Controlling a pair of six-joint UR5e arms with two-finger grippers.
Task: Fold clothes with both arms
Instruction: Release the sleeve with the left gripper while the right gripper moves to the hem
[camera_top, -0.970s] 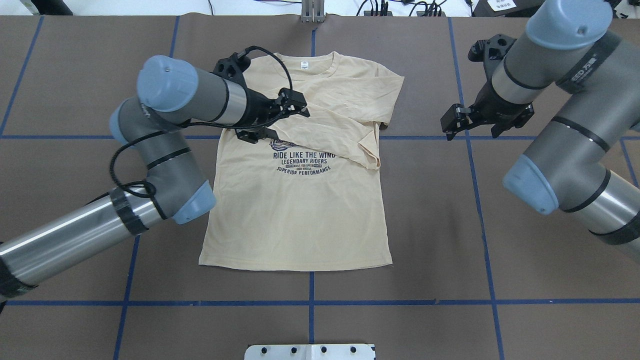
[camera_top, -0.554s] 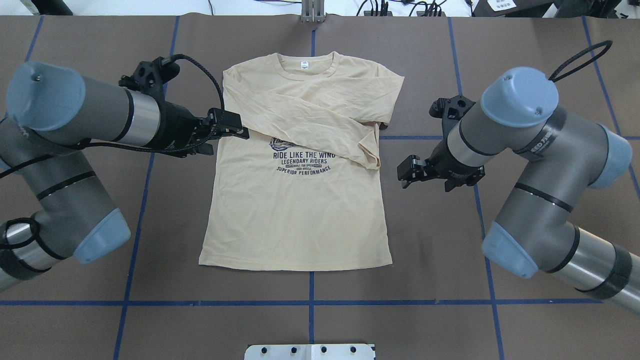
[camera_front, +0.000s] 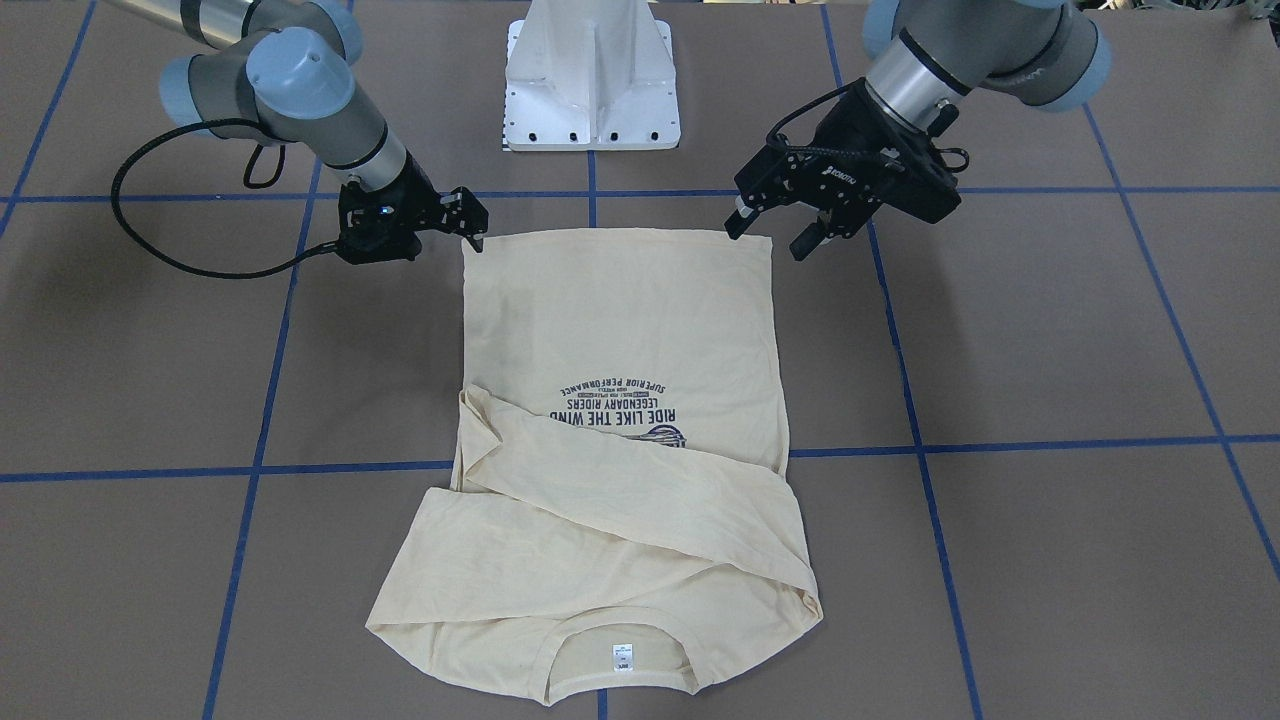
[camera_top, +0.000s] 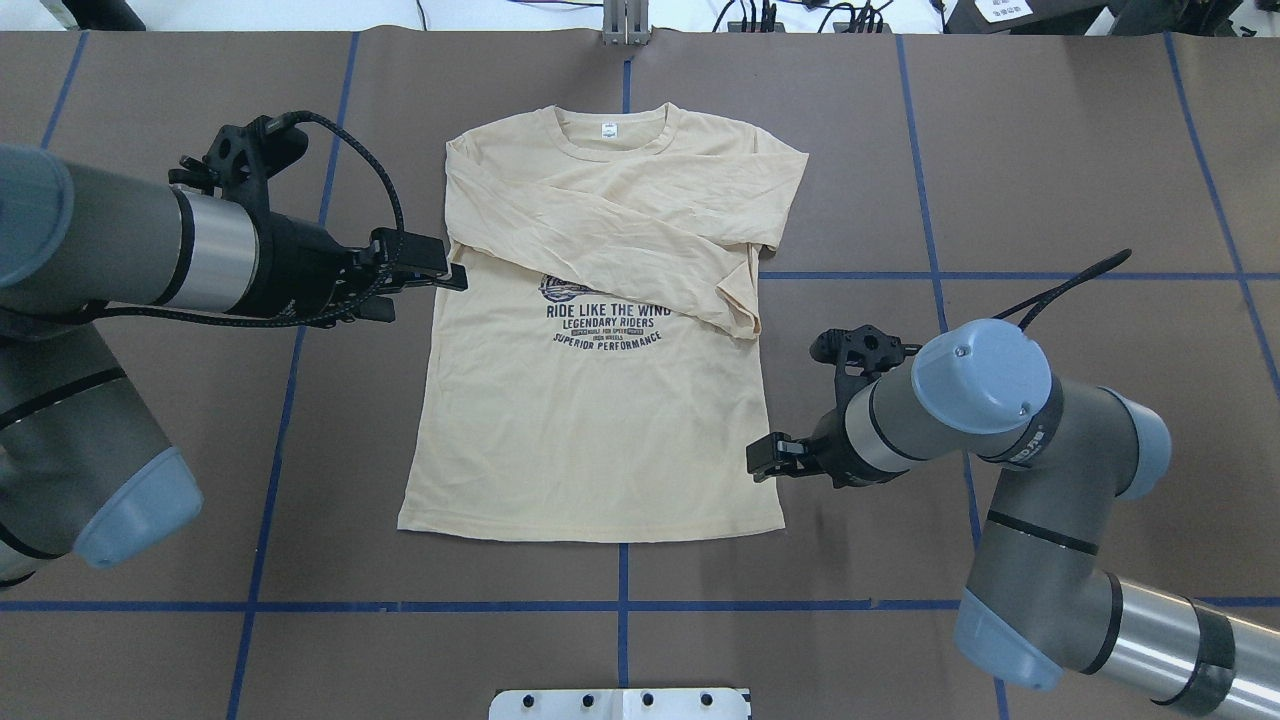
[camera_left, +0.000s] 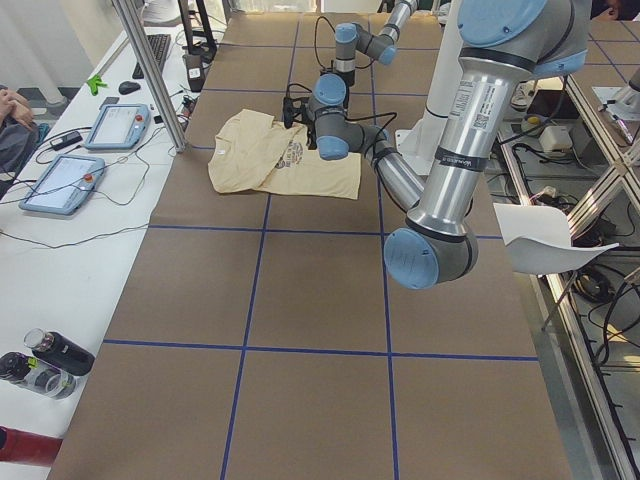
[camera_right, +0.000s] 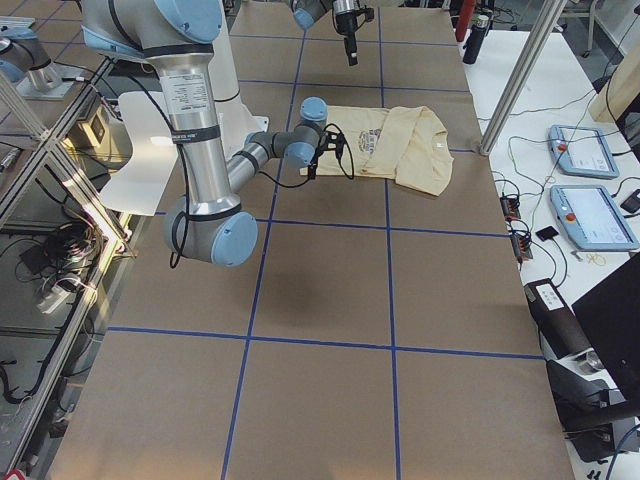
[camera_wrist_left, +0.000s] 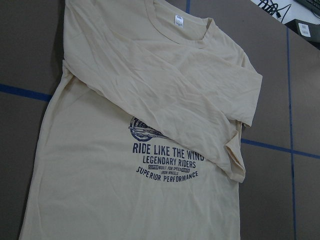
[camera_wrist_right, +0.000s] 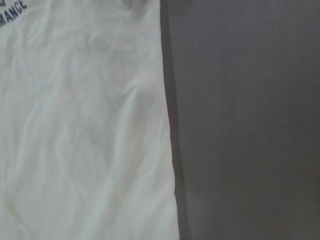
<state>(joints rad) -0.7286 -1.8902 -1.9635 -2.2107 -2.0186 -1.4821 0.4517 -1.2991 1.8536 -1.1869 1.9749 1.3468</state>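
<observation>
Fingers (camera_front: 737, 222) of the left gripper (camera_front: 770, 234) stand apart and hold nothing in the front-facing view, poised by one hem corner of the T-shirt (camera_front: 620, 310). The right gripper (camera_front: 468, 225) hangs at the other corner, its jaws seemingly parted and likewise empty. Overhead, the shirt lies flat and print up on the table (camera_top: 1050, 150), collar away from the robot and both sleeves (camera_top: 620, 225) crossed over the chest, a gripper beside each side edge. The side views show the grippers too small to add anything. The left wrist camera takes in the whole chest; the right, close in, sees a side edge against bare table. Sleeve-folding looks done. I judge this is the reach for the hem, so next both grippers must drop, pinch the corners and carry them toward the collar. No container figures here.
</observation>
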